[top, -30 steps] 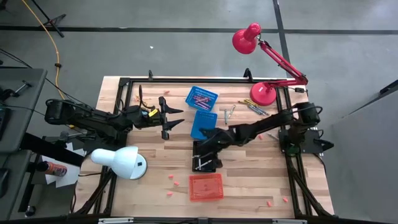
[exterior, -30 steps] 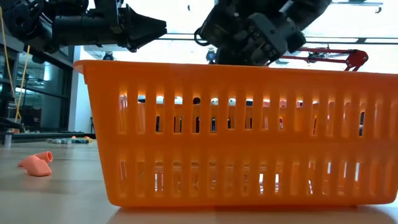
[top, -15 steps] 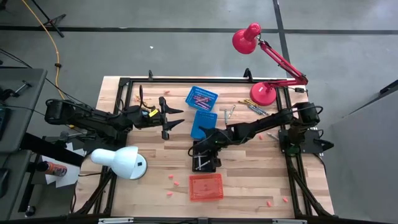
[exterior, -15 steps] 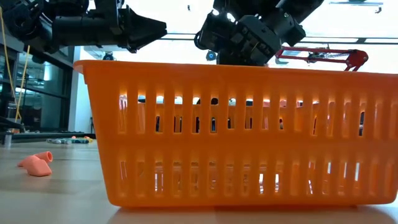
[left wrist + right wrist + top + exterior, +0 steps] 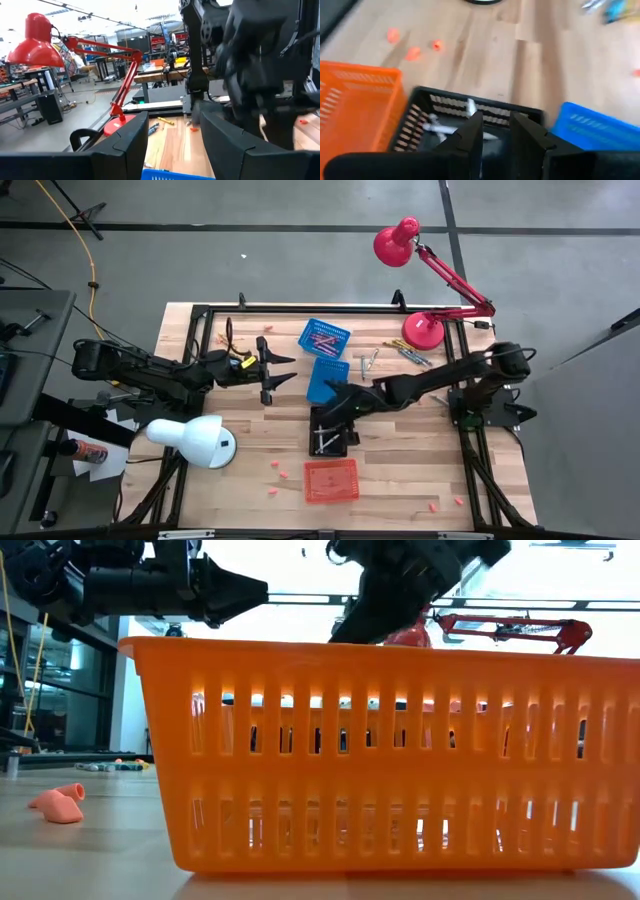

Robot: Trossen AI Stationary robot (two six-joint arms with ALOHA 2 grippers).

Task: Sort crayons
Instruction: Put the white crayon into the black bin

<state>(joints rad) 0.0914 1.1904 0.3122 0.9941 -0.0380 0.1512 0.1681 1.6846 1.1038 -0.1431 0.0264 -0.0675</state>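
Several loose crayons (image 5: 408,352) lie on the wood at the far right, near the red lamp's base. Pink and red crayons lie in the far blue basket (image 5: 324,337). Grey crayons (image 5: 440,129) lie on the floor of the black basket (image 5: 330,435). My right gripper (image 5: 496,137) hangs slanting down over that black basket's far wall, open, with nothing between its fingers. My left gripper (image 5: 285,369) waits open and level above the table's left middle, holding nothing.
A second blue basket (image 5: 328,380) stands just beyond the black one, and an orange basket (image 5: 331,480) stands near the front edge. A white lamp (image 5: 195,440) is at the near left, a red lamp (image 5: 420,330) at the far right. Small pink bits (image 5: 278,472) dot the near wood.
My right gripper has risen out of the black basket and drawn slightly toward the table's right, tipping to a flatter slant. The grey crayons stay in the basket. My left arm has kept still.
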